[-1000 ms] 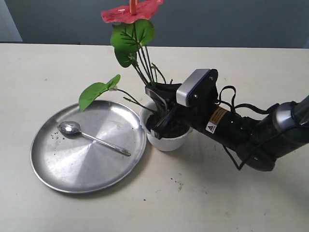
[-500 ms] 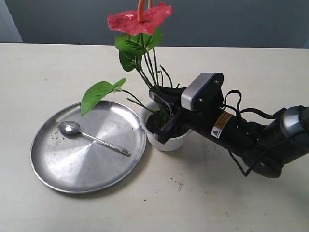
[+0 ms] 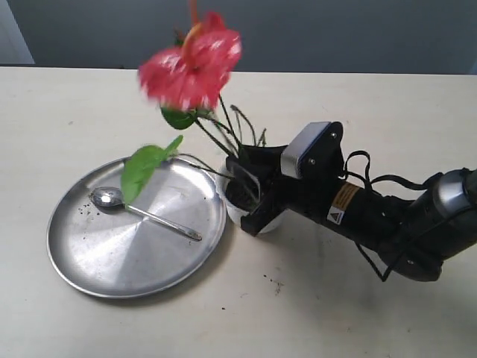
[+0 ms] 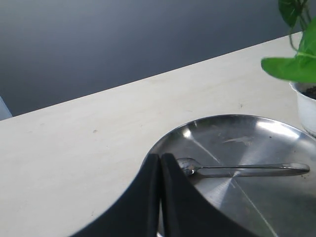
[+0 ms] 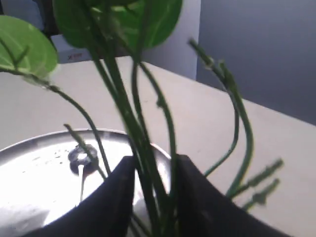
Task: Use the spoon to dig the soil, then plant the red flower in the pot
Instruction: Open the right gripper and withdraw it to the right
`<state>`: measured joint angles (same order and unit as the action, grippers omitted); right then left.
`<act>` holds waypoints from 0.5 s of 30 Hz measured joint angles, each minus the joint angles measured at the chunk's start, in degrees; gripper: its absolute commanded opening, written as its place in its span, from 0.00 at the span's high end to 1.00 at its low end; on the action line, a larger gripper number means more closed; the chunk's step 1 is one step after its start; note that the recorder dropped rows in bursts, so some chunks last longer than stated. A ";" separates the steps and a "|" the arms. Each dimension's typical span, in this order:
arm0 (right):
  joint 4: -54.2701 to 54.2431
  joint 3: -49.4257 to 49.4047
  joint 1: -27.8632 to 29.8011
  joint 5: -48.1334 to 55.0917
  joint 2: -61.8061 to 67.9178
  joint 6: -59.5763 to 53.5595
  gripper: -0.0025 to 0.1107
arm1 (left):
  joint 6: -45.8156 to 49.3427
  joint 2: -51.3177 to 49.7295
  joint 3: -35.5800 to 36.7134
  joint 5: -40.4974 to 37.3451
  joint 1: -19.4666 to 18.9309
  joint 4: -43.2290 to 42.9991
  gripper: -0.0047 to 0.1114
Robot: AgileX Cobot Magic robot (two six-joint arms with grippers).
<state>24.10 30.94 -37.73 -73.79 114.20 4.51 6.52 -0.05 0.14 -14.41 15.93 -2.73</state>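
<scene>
The red flower (image 3: 190, 68) stands in the white pot (image 3: 232, 212), its blurred bloom leaning left over the steel plate (image 3: 112, 261). My right gripper (image 3: 247, 192) sits at the pot's rim, open, and the green stems (image 5: 143, 143) pass loosely between its fingers (image 5: 116, 190). Dark soil (image 4: 311, 92) shows inside the pot (image 4: 307, 112); most of the pot is hidden behind the gripper in the exterior view. The spoon (image 3: 145, 213) lies on the plate, bowl to the left. My left gripper (image 4: 161, 157) is shut on nothing, held up off to the side, away from the plate and spoon.
A broad green leaf (image 3: 141, 168) hangs over the plate's far rim. Soil crumbs (image 3: 274, 283) are scattered on the table in front of the pot. The right arm's cables (image 3: 373, 253) trail to the right.
The bloom has swung down and left and is blurred with motion. The right gripper has slid lower and slightly toward the front along the stems at the pot. Spoon and plate have not moved.
</scene>
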 measured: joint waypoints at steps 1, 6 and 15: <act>0.54 -0.11 -0.12 0.56 0.13 0.11 0.38 | 0.00 0.00 0.00 0.00 0.00 0.00 0.96; -0.84 -0.58 -0.24 3.87 0.31 0.00 0.54 | 0.00 0.00 0.00 0.00 0.00 0.00 0.96; -3.65 -0.70 -0.24 4.25 -6.54 0.58 0.38 | 0.00 0.00 0.00 0.00 0.00 0.00 0.96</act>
<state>20.46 30.24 -37.97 -69.54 107.66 5.08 6.52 -0.05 0.14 -14.41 15.93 -2.73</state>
